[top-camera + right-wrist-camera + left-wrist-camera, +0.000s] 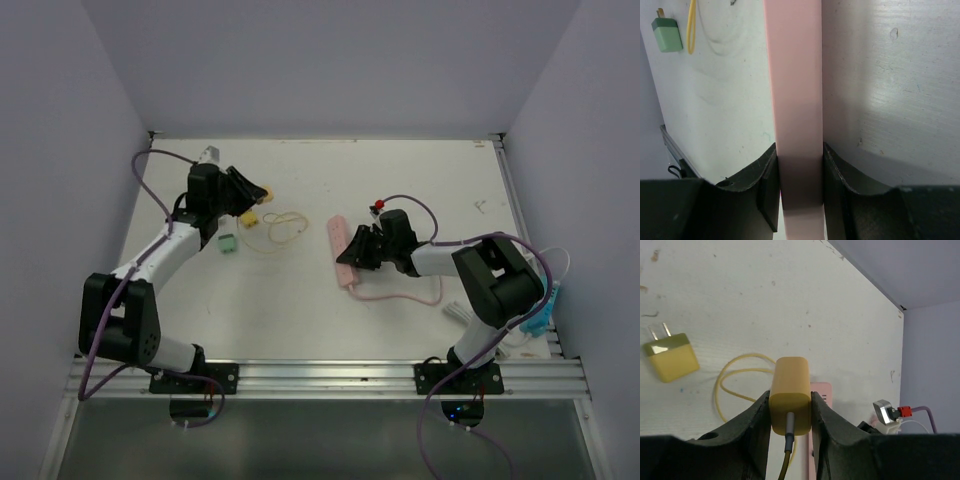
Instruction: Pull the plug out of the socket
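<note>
A yellow plug (790, 395) with a grey-tipped yellow cable (735, 375) sits between the fingers of my left gripper (790, 401), which is shut on it. In the top view this gripper (250, 192) hovers at the table's left rear, well apart from the pink socket strip (342, 255). My right gripper (354, 250) is shut on that strip; the wrist view shows the strip (795, 75) clamped between the fingers of the gripper (800, 165). The held plug's prongs are hidden.
A second yellow plug (671, 356) lies on the table with its prongs showing. A green plug (228, 243) rests beside the coiled yellow cable (282, 231). The red-and-metal part near the strip is my right wrist camera with its cable plug. Blue and white items (540, 312) lie at the right edge.
</note>
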Robot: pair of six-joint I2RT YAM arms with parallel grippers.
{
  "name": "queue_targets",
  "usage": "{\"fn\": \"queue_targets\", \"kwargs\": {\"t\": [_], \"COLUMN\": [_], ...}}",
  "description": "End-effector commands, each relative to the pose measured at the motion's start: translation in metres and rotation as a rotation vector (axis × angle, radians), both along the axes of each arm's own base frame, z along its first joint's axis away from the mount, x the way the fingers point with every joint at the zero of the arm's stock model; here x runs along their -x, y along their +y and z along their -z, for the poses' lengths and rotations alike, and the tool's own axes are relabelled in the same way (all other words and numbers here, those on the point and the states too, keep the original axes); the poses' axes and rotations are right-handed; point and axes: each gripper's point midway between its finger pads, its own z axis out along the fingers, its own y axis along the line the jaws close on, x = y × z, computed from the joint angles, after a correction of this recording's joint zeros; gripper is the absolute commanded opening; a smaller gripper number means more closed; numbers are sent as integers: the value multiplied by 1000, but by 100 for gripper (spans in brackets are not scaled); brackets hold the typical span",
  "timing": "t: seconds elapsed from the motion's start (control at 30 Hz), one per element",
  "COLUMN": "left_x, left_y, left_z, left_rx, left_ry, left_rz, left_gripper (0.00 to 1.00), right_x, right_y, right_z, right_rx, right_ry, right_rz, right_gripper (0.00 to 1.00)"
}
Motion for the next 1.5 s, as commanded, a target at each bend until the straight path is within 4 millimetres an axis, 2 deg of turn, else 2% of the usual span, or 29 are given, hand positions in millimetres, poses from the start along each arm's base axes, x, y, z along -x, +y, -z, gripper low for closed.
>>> {"fn": "queue_targets", "kwargs": {"t": [0.0,0.17,0.2,0.4,0.57,0.67,0.7,0.77,0.87,0.9,1.0,1.1,1.17,1.3,1.43,1.47], "left_x": [8,25,34,54,63,65,66,67,68,68,69,72,74,74,75,75], "left_y": [36,32,32,17,6,7,8,14,24,26,32,36,41,53,82,83], "left_z": [6,40,54,90,105,112,114,118,121,119,114,103,91,55,13,2], "left_rx": [-132,-136,-134,-53,4,2,-3,-30,-80,-89,-119,-142,-171,-249,-389,-399], "left_ry": [1,74,106,158,172,190,197,216,244,246,241,237,220,179,91,68], "left_rz": [-34,46,57,121,164,156,151,128,90,83,66,61,55,34,-47,-50], "left_gripper": [0,0,0,2,8,17,24,32,57,70,86,95,99,100,100,100], "right_x": [102,100,101,101,101,102,101,102,102,102,102,101,100,98,97,93], "right_y": [-106,-104,-104,-103,-102,-102,-102,-102,-102,-102,-102,-102,-102,-102,-103,-103], "right_z": [105,105,105,105,104,104,104,103,103,103,103,102,100,94,86,81], "right_rx": [478,470,470,464,459,457,456,456,455,455,455,456,454,450,463,465], "right_ry": [420,414,414,413,413,412,410,410,409,409,409,406,401,386,375,357], "right_rz": [109,103,103,98,96,92,92,92,92,92,92,92,92,96,91,90], "right_gripper": [0,0,0,0,0,0,0,0,0,0,0,0,0,0,0,0]}}
